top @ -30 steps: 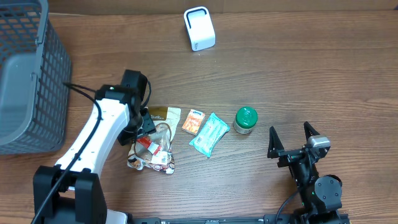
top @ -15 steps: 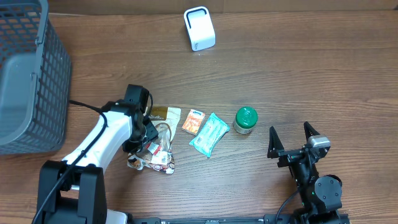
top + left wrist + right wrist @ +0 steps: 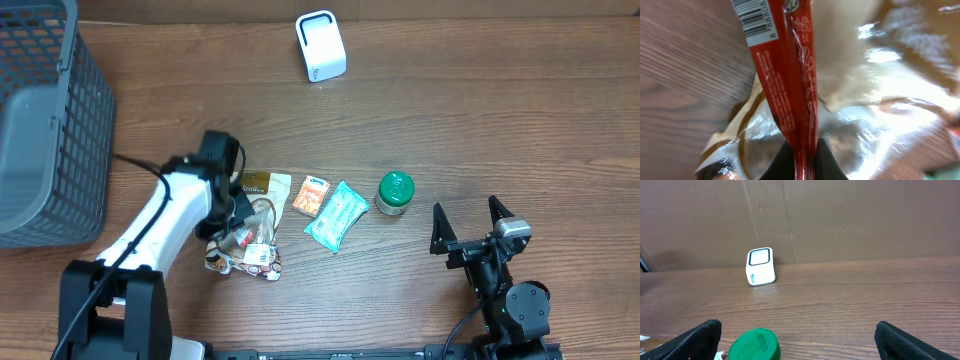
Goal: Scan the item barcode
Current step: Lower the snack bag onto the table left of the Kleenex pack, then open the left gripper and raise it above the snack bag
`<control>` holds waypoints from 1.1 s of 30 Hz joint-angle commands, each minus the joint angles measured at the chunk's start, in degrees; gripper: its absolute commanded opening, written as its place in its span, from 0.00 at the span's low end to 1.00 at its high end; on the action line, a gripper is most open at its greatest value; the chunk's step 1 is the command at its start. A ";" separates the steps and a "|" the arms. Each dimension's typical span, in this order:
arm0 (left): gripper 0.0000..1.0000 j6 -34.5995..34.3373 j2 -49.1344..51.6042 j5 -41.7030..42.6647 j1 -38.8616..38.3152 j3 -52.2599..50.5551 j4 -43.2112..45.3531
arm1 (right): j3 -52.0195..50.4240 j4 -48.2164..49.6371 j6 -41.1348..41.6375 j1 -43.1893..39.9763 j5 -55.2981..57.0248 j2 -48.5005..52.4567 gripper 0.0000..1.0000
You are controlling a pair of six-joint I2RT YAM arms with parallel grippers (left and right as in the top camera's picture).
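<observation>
Fingers on left, apart a second ago, now tight on red packet seam; right fingers unchanged, wide, empty.

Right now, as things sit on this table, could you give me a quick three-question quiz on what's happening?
1. True or false: the right hand holds the green-lidded jar.
2. The left hand is: A wide open, B shut on the red seam of the snack bag, C touching nothing?
3. What colour is the pouch beside the jar?
Key: 1 false; 2 B; 3 teal.
</observation>
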 commanded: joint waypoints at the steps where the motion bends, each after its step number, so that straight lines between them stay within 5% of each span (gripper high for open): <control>1: 0.04 5.68 -0.66 -3.82 0.15 7.89 -5.16 | -0.57 0.17 -0.15 -0.17 0.35 -0.52 1.00; 11: 0.04 25.81 -0.68 -3.72 -3.89 6.45 -9.68 | -0.57 0.17 -0.17 -0.17 0.35 -0.52 1.00; 33: 0.05 23.39 -0.66 -2.95 -7.45 -13.51 14.69 | -0.57 0.17 -0.17 -0.17 0.35 -0.52 1.00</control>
